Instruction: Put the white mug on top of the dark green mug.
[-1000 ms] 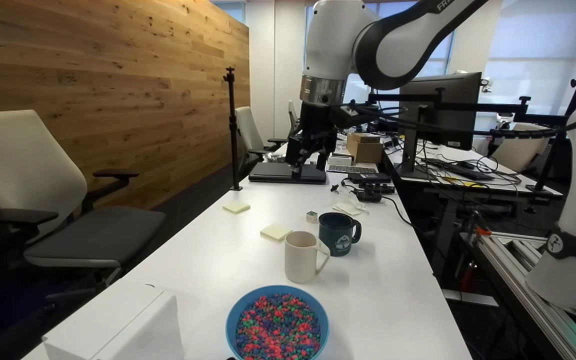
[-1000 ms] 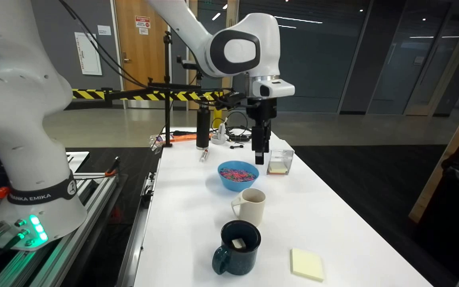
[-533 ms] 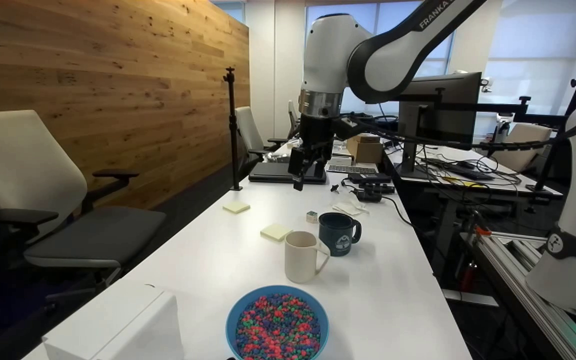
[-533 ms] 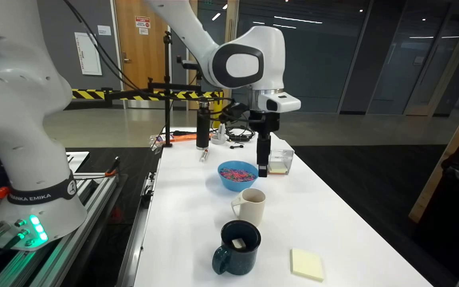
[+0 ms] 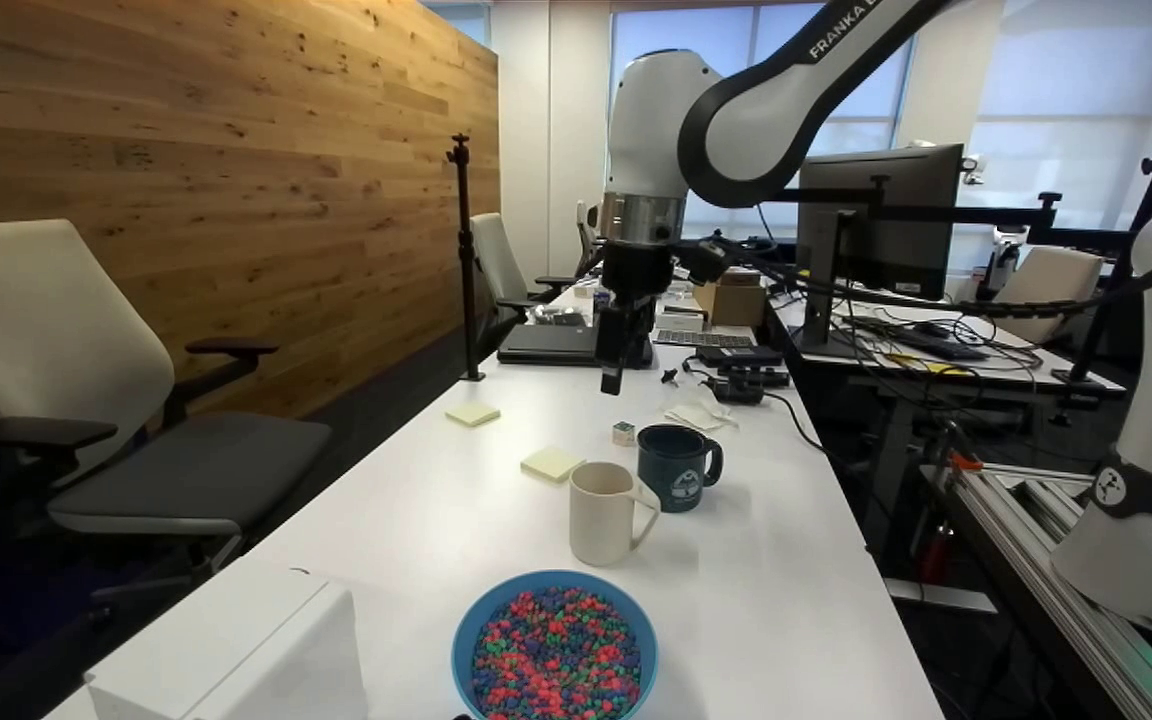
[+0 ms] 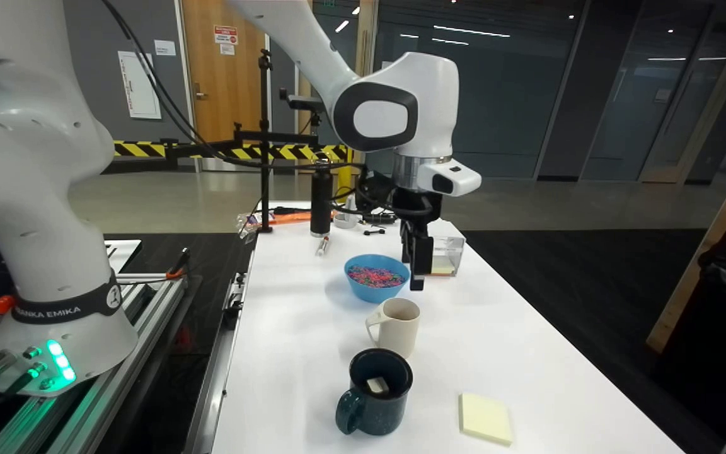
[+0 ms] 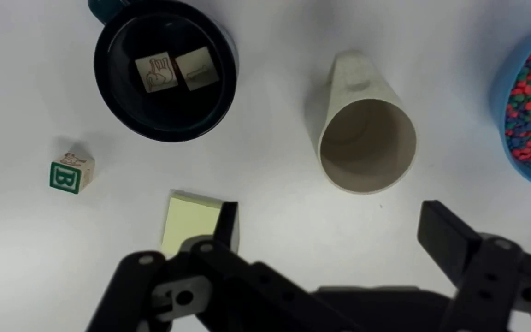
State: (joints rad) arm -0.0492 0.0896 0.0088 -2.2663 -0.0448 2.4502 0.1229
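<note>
White table, wood wall to one side. I've got my gripper spread wide above the table, and the white mug stands upright on it between the dark green mug (two toy blocks inside, btw) and the blue bowl.

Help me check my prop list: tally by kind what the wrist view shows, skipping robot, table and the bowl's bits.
Mugs: 2, white mug, dark green mug
Bowl: 1
Blocks: 3, two of them in the dark green mug
Note pad: 1
Total: 7
</note>
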